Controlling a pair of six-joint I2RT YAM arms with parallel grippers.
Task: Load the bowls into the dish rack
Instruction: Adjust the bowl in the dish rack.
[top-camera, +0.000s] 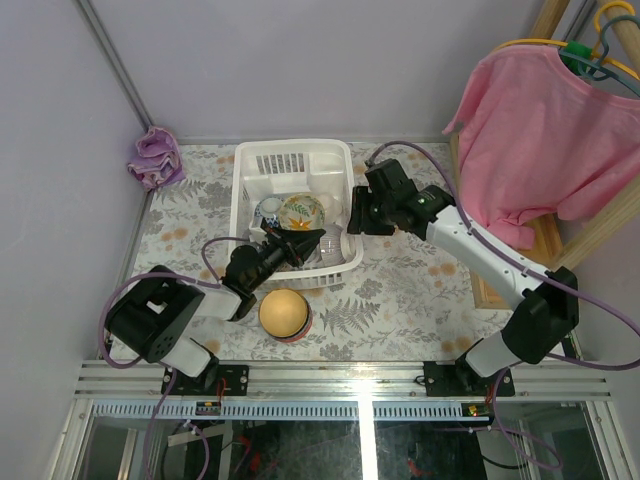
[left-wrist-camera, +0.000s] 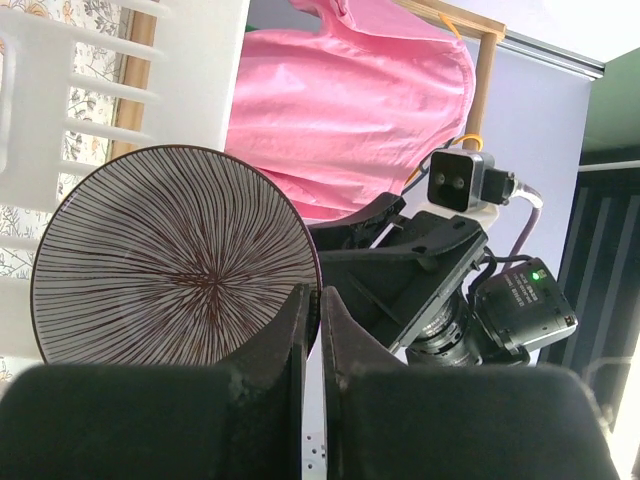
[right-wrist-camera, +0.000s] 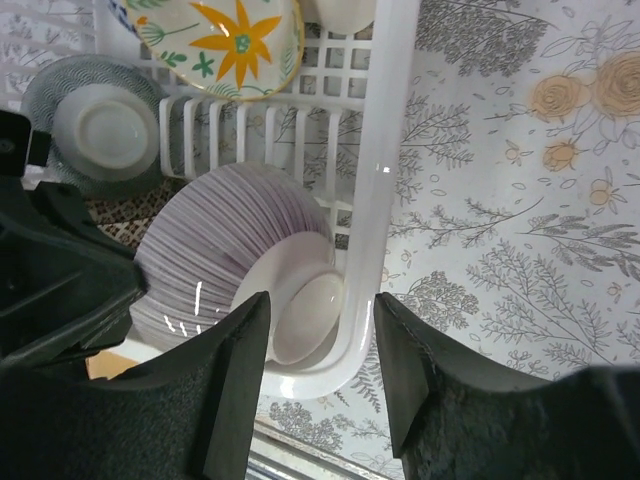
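The white dish rack (top-camera: 293, 160) stands mid-table. In it lie a blue-white bowl (top-camera: 268, 212), a flower bowl (top-camera: 302, 212) and a brown-striped bowl (top-camera: 332, 246) on edge in the near right corner. My left gripper (top-camera: 312, 240) is shut on the striped bowl's rim (left-wrist-camera: 170, 255), fingers (left-wrist-camera: 290, 330) pinched together. My right gripper (top-camera: 352, 216) is open and straddles the rack's right wall (right-wrist-camera: 385, 150) and the striped bowl's foot (right-wrist-camera: 305, 315). An orange-yellow bowl (top-camera: 284, 313) sits on the table in front of the rack.
A purple cloth (top-camera: 155, 158) lies at the back left corner. A pink shirt (top-camera: 545, 140) hangs on a wooden stand at the right. The flower bowl (right-wrist-camera: 215, 40) and blue-white bowl (right-wrist-camera: 100, 125) fill the rack's middle.
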